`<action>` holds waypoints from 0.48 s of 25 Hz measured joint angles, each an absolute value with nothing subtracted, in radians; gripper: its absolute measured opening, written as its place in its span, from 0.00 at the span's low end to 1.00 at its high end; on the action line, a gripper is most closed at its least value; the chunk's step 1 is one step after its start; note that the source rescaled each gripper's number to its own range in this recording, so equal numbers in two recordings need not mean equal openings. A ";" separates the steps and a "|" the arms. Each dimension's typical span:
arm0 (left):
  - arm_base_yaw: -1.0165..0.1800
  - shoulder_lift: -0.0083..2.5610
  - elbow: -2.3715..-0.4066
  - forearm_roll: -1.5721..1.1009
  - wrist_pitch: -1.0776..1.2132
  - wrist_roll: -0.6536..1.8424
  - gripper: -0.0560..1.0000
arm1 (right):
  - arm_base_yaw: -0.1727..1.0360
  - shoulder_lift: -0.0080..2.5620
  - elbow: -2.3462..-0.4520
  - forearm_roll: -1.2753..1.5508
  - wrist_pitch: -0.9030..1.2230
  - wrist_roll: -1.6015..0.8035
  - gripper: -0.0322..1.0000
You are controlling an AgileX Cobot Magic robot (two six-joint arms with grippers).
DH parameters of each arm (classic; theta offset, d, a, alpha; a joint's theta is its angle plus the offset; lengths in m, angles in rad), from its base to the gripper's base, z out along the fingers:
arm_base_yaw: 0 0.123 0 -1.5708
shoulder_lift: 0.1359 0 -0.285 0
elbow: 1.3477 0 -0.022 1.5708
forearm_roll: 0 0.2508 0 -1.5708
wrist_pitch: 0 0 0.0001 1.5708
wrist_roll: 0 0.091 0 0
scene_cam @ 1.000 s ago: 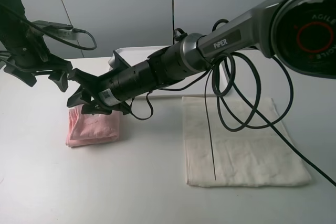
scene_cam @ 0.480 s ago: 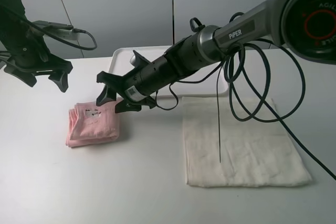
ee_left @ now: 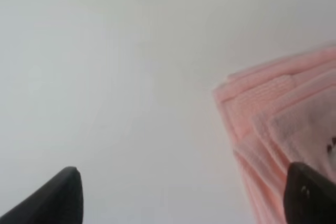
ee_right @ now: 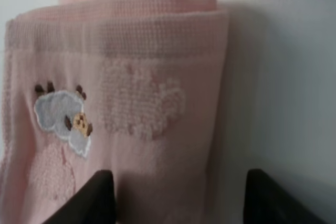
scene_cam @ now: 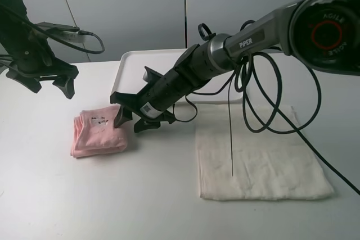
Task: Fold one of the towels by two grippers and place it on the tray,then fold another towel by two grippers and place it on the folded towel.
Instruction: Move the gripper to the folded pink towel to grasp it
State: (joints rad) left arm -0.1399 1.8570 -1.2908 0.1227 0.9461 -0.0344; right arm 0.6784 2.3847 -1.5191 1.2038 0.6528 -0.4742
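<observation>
Right gripper (scene_cam: 134, 120): jaws apart, nothing clamped between them. It sits low at the right edge of the pink towel (scene_cam: 99, 133), reaching across the middle of the table (scene_cam: 112, 200) from the right side. From the high camera one finger overlaps the towel's far right corner; whether it touches the cloth I cannot tell.

Right wrist view: both fingertips (ee_right: 100, 198) show at the frame edge, wide apart. One lies over the pink cloth, the other over bare table beside the towel's folded edge. The towel's top face carries a small grey-white embroidered patch (ee_right: 60, 119) with brown marks and a raised pink motif beside it.

Left gripper (scene_cam: 49, 82): jaws wide apart, empty, raised above the table behind and to the left of the pink towel, clear of it. Left wrist view: two dark fingertips (ee_left: 60, 198) far apart, bare table between them, a layered corner of the pink towel at one side.

Pink towel: folded into a small thick packet, lying on the table left of centre, in front of the tray (scene_cam: 138, 63) and not on it.

Tray: at the back of the table, partly hidden by the right arm.

Cream towel (scene_cam: 259, 155): spread flat and unfolded on the right half of the table, well apart from the pink one. A loop of black cable (scene_cam: 281, 122) from the right arm hangs above it.
</observation>
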 joint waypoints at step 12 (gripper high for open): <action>-0.140 1.857 -1.291 0.107 0.946 -0.024 0.99 | 0.744 2.398 -1.557 1.191 0.617 -0.453 0.55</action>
State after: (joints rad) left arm -0.1399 1.8570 -1.2908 0.1074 0.9461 -0.0240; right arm 0.7442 2.3978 -1.5569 1.1911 0.6167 -0.4527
